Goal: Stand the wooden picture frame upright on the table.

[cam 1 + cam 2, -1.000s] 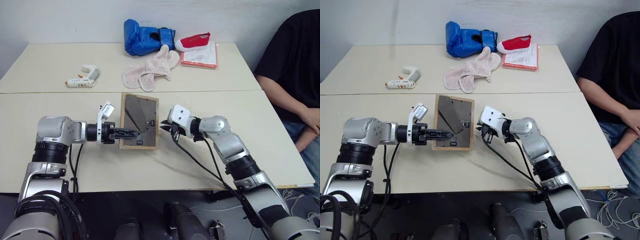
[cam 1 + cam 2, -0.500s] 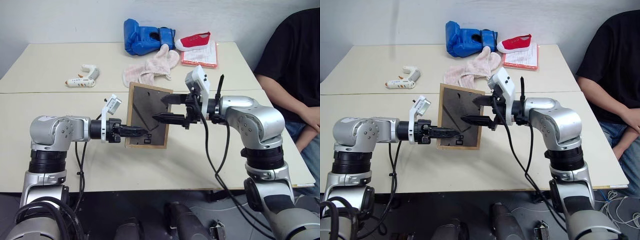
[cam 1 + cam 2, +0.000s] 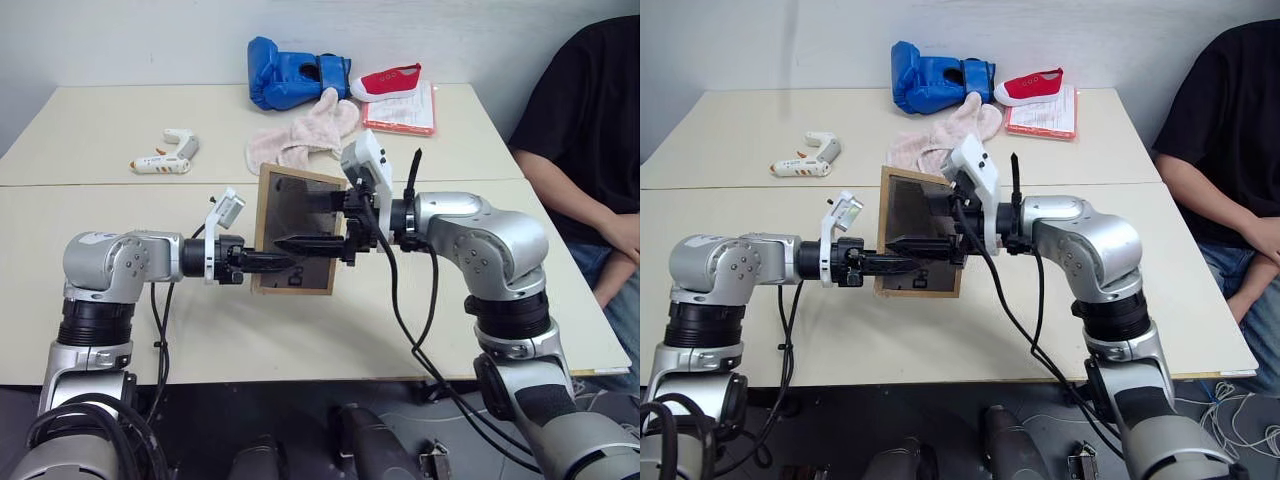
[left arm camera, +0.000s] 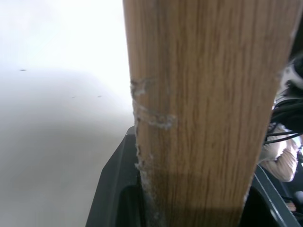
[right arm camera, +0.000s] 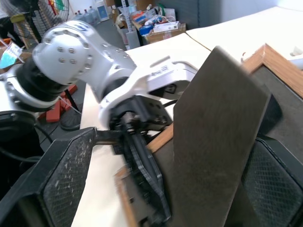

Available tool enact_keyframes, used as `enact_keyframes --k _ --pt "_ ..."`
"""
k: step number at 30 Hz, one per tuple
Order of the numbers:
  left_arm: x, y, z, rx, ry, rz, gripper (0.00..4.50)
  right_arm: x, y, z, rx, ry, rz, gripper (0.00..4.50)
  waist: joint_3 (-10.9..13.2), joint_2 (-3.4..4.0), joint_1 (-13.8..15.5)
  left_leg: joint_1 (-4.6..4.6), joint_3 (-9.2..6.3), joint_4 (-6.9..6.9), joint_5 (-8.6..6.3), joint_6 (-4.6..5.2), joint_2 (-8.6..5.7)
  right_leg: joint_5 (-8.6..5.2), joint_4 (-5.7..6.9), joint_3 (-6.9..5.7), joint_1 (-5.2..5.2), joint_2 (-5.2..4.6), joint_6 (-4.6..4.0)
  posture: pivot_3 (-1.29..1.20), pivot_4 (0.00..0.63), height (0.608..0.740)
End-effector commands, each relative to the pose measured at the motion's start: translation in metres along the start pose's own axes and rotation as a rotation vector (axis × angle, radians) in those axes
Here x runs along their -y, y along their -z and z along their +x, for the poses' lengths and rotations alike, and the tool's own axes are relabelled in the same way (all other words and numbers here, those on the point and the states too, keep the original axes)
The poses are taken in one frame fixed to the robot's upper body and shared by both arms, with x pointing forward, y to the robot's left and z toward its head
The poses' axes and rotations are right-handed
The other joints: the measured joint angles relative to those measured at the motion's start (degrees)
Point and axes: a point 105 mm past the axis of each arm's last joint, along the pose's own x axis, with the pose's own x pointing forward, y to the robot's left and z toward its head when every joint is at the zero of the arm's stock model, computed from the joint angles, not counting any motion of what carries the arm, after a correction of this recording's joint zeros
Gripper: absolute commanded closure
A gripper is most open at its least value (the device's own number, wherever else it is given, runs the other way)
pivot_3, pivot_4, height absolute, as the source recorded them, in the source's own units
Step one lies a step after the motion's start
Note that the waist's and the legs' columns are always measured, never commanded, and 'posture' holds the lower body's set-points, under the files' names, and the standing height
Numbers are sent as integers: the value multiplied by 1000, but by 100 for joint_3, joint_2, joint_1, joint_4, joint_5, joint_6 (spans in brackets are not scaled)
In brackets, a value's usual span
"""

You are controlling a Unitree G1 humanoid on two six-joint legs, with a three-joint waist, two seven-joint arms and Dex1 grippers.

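Holds the wooden picture frame point(image 3: 296, 232) by its left edge in the left gripper point(image 3: 272, 262), jaws narrowed onto the light wood, just as a second ago. Shows the frame tipped up since then from a low backward lean to a steeper one, still well short of upright, with the dark back panel point(image 3: 905, 215) toward the robot and the bottom edge low over the near section of the table point(image 3: 450, 330), just on the robot's side of the seam. Cannot tell whether that edge rests on the top or hangs just clear of it. Changes most on the other side: brings the right gripper point(image 3: 312, 222) up from beside the frame's lower right corner, where it sat pinched shut, to the back of the frame, pointing leftward with jaws spread wide. Straddles the grey stand point(image 5: 215, 142) with those open fingers point(image 5: 66, 165), one on either side, seemingly not pressing on it. Suggests that the raising is only partly done and that the step in hand is the stand, which probably needs drawing out from the back so the frame can prop itself. Depends wholly on the left grip until then, and risks a flat fall on early release.
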Motion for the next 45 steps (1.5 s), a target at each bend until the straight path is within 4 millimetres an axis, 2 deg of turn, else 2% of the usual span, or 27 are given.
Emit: enact_keyframes --k 1,5,10,14,18,22,25,27,29,33,38,41,43,45 --pt "0 -12 -9 41 -4 44 3265 -9 -11 -33 31 10 -33 0 0 0 18 0 -1 0 -1 2 0 0 -2 0 1 0 0 0 150 740" --pt "-3 -15 -10 51 -11 50 3265 -21 -10 -53 26 -17 -15 0 1 -1 51 -4 -1 0 -4 7 -1 1 -9 -1 3 0 1 0 150 740" --pt "-1 -18 -8 54 11 53 3265 -2 4 -64 -48 123 -109 0 1 -2 32 -3 1 0 -4 7 -2 1 -7 1 3 1 2 0 150 740" --pt "8 -17 0 29 49 81 3265 0 8 -46 -5 82 -18 0 1 -4 3 -2 2 0 -4 7 -1 1 -6 2 2 3 2 0 150 740" --pt "15 -22 7 24 77 98 3265 4 11 -22 9 65 -12 0 1 -3 7 -5 3 1 -2 5 0 1 -2 3 -3 4 2 0 150 740" --pt "15 -24 8 21 75 103 3265 0 7 -8 34 24 -14 0 1 -3 6 -10 2 1 -3 6 0 1 -5 2 -6 3 2 0 150 740" --pt "14 -24 7 22 67 102 3265 -7 4 -5 48 -12 -17 0 1 -3 17 -10 0 2 -3 6 1 1 -5 1 -6 3 2 0 150 740" --pt "9 -25 4 29 48 95 3265 -26 -2 -10 70 -110 -10 0 1 -3 20 -11 0 2 -3 6 1 1 -5 1 -6 3 2 0 150 740" --pt "7 -25 2 31 41 90 3265 -35 -2 -15 62 -142 -10 0 1 -3 28 -12 -1 2 -3 6 1 1 -5 -1 -6 3 2 0 150 740" --pt "6 -24 1 33 41 83 3265 -30 6 -24 3 -63 -54 0 1 -3 36 -13 -3 2 -3 7 1 1 -10 -2 -4 2 2 0 150 740" --pt "13 -24 2 34 72 77 3265 1 20 -53 -105 183 -215 0 2 -4 59 -15 -3 2 -5 9 -1 1 -14 -2 -4 2 3 0 150 740" --pt "16 -22 2 25 79 80 3265 12 30 -74 -182 272 -404 0 3 -5 83 -17 -1 2 -7 13 -3 2 -16 1 -4 2 6 0 150 740" --pt "20 -21 2 18 89 81 3265 21 37 -90 -241 329 -600 0 3 -7 126 -17 -1 2 -7 13 -3 2 -18 1 -4 5 6 0 150 740" --pt "25 -22 2 16 103 80 3265 34 39 -98 -297 385 -969 0 5 -9 140 -18 1 2 -8 14 -4 5 -23 4 -3 9 11 0 150 740"
